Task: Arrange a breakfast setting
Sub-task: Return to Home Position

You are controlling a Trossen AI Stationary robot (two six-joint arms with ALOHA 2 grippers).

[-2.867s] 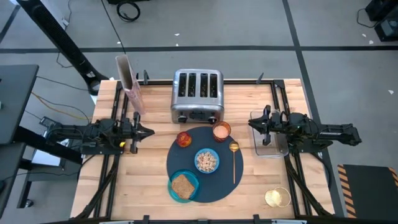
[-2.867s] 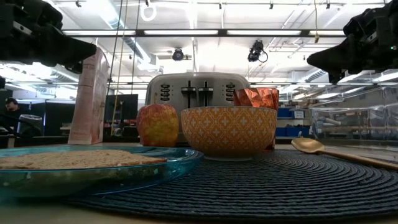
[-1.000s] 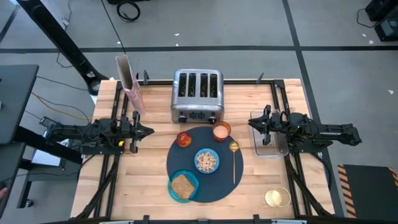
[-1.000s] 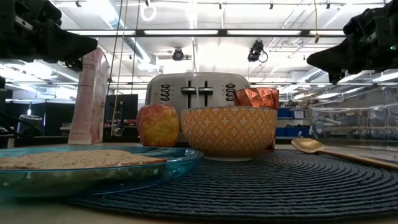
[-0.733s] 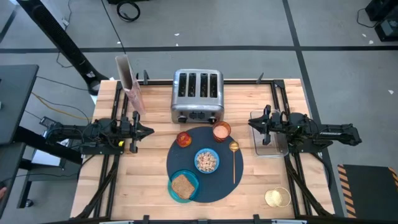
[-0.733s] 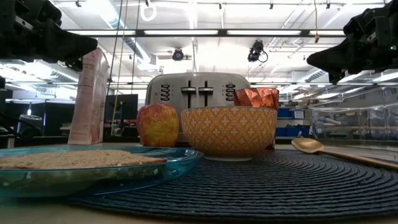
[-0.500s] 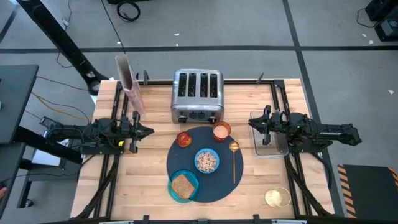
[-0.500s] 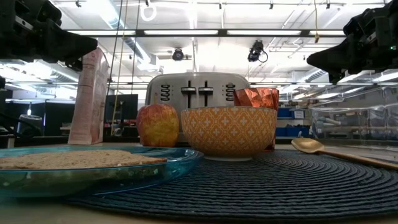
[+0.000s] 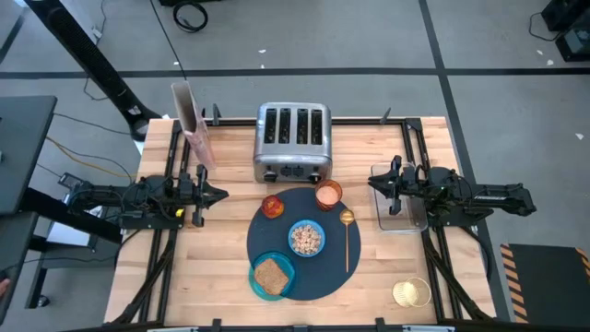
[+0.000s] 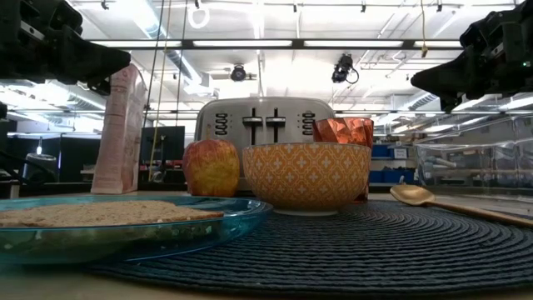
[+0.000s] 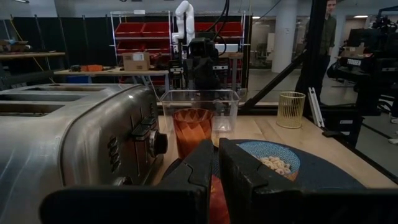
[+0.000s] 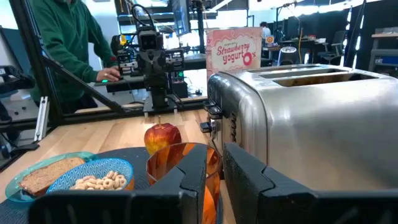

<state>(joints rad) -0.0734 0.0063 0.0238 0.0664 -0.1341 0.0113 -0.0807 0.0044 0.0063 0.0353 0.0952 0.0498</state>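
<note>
Left gripper (image 9: 224,195), fingers pressed together and empty, hangs left of the large round dark navy mat (image 9: 323,272); right gripper (image 9: 371,182), likewise, hangs right of it. Far left, a pink cereal box (image 12: 234,53) reads "Strawberry yogurt". On the mat, a small bright-blue bowl (image 9: 292,247) holds cereal rings (image 9: 306,239), and a teal plate (image 10: 166,236) holds a brown toast slice (image 9: 269,275).

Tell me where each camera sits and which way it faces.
High: overhead, straight down on the table; left tool and right tool flank the mat.
Low: table height, facing across the plate to the toaster; both tools in upper corners.
Left wrist: faces the right arm; own tool in foreground.
Right wrist: faces the left arm; own tool in foreground.
Both wrist views share the cup.
</note>
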